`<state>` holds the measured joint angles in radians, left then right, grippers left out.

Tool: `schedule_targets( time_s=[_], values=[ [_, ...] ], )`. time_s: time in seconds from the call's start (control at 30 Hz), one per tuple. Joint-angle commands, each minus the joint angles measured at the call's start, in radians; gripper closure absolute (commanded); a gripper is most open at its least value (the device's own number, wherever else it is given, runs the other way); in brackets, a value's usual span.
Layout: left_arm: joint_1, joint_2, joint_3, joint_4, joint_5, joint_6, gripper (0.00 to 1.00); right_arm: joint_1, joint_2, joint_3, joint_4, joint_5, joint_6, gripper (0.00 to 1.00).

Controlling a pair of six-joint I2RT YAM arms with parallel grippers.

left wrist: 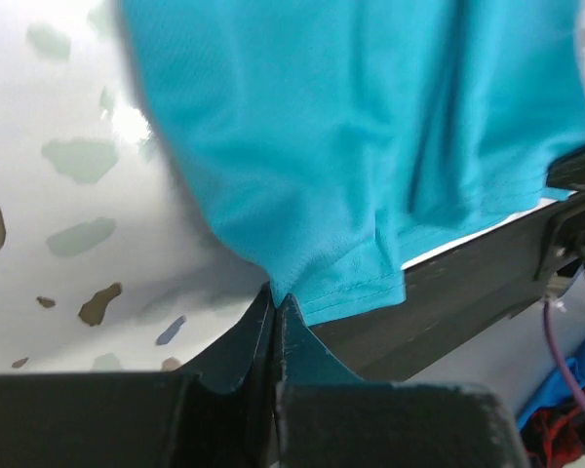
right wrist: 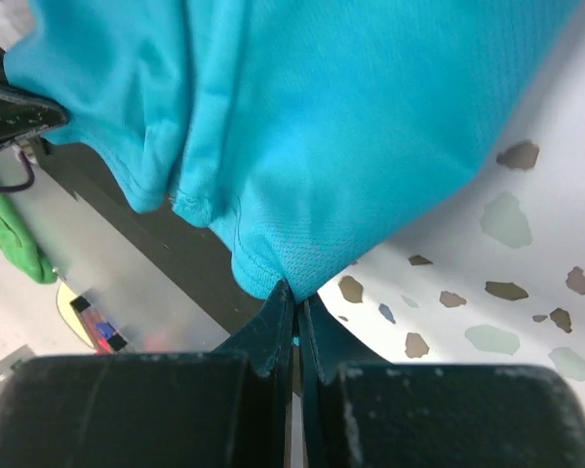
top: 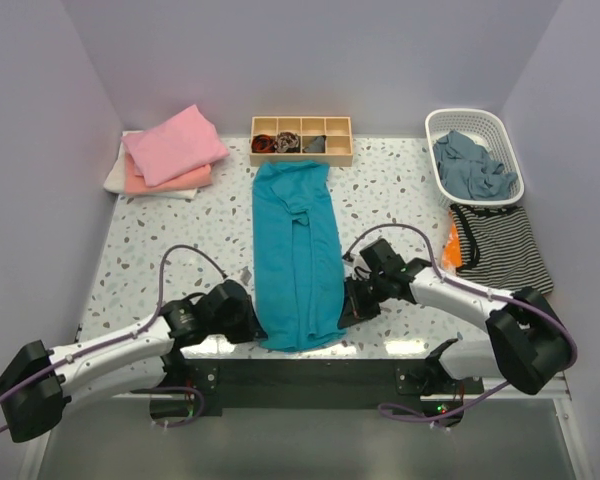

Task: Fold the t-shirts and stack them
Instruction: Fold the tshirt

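Note:
A teal-blue t-shirt (top: 296,255) lies as a long narrow strip down the middle of the speckled table, its near hem at the front edge. My left gripper (top: 250,318) is shut on the near left corner of the shirt (left wrist: 312,195), lifting it a little. My right gripper (top: 346,312) is shut on the near right corner of the shirt (right wrist: 312,127). A folded pink t-shirt (top: 175,144) lies on a peach one (top: 165,183) and a white one (top: 115,175) at the far left.
A wooden compartment tray (top: 301,139) stands at the back centre. A white basket (top: 473,155) holding blue-grey cloth stands at the back right. A striped garment (top: 500,246) with an orange piece lies in front of it. A black bar (top: 300,378) runs along the near table edge.

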<state>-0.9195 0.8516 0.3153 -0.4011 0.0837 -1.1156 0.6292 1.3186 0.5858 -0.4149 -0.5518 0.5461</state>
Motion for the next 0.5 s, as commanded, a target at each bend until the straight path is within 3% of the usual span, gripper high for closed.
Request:
schedule_targets(
  time_s=[0.0, 0.3, 0.47],
  values=[
    [-0.005, -0.006, 0.143, -0.061, -0.146, 0.06, 1.0, 0.001, -0.032, 0.104, -0.064, 0.055, -0.057, 1.0],
    [-0.002, 0.144, 0.295, -0.028, -0.282, 0.125, 1.0, 0.0, 0.028, 0.292, -0.121, 0.147, -0.132, 1.0],
    [0.057, 0.242, 0.367, -0.027, -0.306, 0.175, 1.0, -0.003, 0.109, 0.409, -0.146, 0.214, -0.185, 1.0]
  ],
)
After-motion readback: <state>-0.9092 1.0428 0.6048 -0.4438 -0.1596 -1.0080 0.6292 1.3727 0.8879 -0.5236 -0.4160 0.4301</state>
